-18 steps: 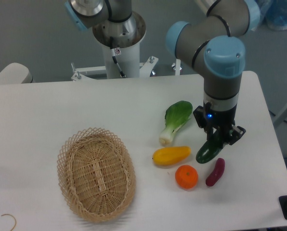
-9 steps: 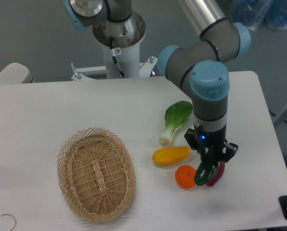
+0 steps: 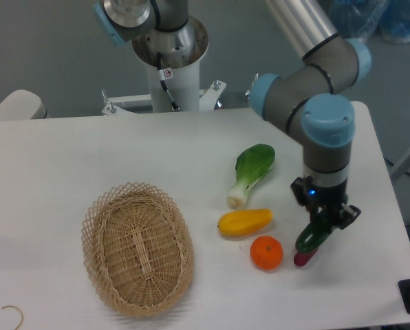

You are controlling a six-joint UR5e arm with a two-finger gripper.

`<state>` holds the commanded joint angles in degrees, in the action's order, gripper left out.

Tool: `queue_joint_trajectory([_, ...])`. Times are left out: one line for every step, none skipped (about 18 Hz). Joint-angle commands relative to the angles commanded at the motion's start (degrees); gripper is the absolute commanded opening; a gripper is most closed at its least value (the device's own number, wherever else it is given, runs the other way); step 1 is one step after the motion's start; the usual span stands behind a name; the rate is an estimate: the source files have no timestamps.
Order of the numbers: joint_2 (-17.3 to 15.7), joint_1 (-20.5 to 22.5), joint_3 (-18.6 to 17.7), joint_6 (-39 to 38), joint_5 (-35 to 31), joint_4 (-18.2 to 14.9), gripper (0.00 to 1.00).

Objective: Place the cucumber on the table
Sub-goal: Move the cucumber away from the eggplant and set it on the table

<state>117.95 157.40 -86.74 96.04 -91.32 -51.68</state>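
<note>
End effector (image 3: 320,225) around cucumber (image 3: 312,236); basket (image 3: 137,247).

Under the hand (image 3: 323,223) lies the purple sweet potato (image 3: 301,259), orange (image 3: 267,252) close left; bare table (image 3: 370,268) lies right.

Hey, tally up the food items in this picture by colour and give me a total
Green: 2, the cucumber and the bok choy
Yellow: 1, the squash
Orange: 1, the orange
Purple: 1, the sweet potato
Total: 5
</note>
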Motion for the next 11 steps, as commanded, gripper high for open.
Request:
queue_joint_trajectory([0.00, 1.32, -0.88, 3.07, 0.00, 0.09, 0.26])
queue_joint_trajectory([0.17, 2.37, -1.58, 6.76, 0.00, 0.61, 0.26])
queue_joint_trajectory([0.18, 3.34, -2.55, 9.84, 0.09, 1.40, 0.26])
queue_joint_trajectory([0.09, 4.40, -3.60, 11.96, 0.18, 1.93, 0.26])
queue_joint_trajectory([0.09, 4.58, -4.57, 12.94, 0.18, 2.19, 0.26])
queue_joint_trajectory([0.17, 4.58, -5.19, 13.03, 0.18, 2.46, 0.26])
queue_joint_trajectory([0.18, 4.58, -5.37, 13.03, 0.18, 2.46, 0.26])
queue_joint_trajectory([0.18, 4.58, -5.98, 13.03, 0.18, 2.55, 0.26])
queue_joint_trajectory([0.35, 4.58, -7.20, 13.03, 0.09, 2.90, 0.26])
queue_joint_trajectory([0.35, 4.58, -9.13, 12.86, 0.09, 3.77, 0.26])
queue_joint_trajectory([0.26, 4.58, -10.89, 12.51, 0.00, 5.17, 0.26])
